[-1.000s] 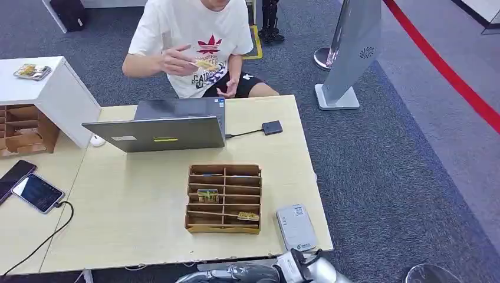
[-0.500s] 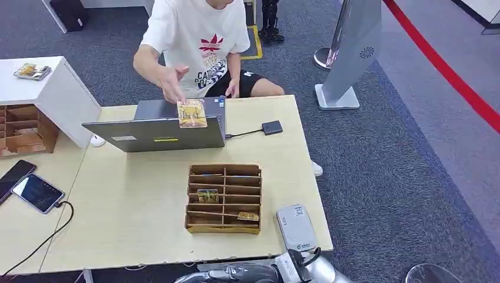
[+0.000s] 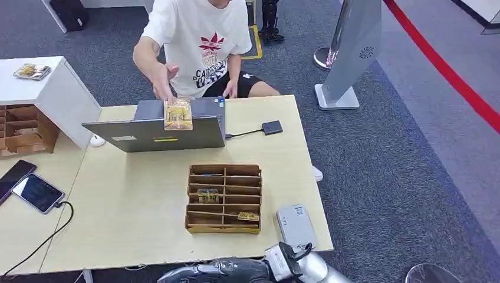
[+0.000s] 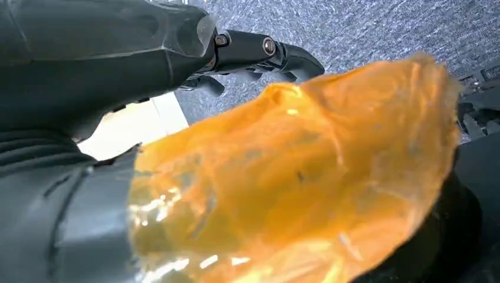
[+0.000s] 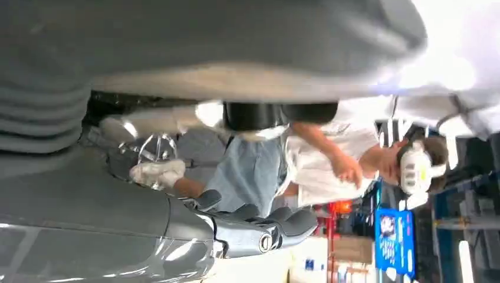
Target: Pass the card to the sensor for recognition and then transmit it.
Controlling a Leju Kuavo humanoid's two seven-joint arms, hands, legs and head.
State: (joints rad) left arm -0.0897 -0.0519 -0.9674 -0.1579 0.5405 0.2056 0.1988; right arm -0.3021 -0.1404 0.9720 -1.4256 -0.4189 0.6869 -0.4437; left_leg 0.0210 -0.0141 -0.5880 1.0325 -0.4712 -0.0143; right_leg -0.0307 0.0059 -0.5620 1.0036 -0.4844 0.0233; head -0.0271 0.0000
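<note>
A pale wooden table (image 3: 147, 200) stands on grey-blue carpet (image 3: 389, 165), and the rest of the room is placed from it. Just beside its far left corner sits a white cabinet (image 3: 56, 94) with wooden compartments in its side. Beyond the table's far right corner a slanted grey standing panel (image 3: 354, 41) rises from a flat white base, with a round metal stanchion foot (image 3: 323, 57) close behind it. Farther right of the table a red line (image 3: 448, 71) runs diagonally across the carpet. Far beyond the table's left end, a dark box (image 3: 69, 13) rests on the floor. Lighting is even and bright.
</note>
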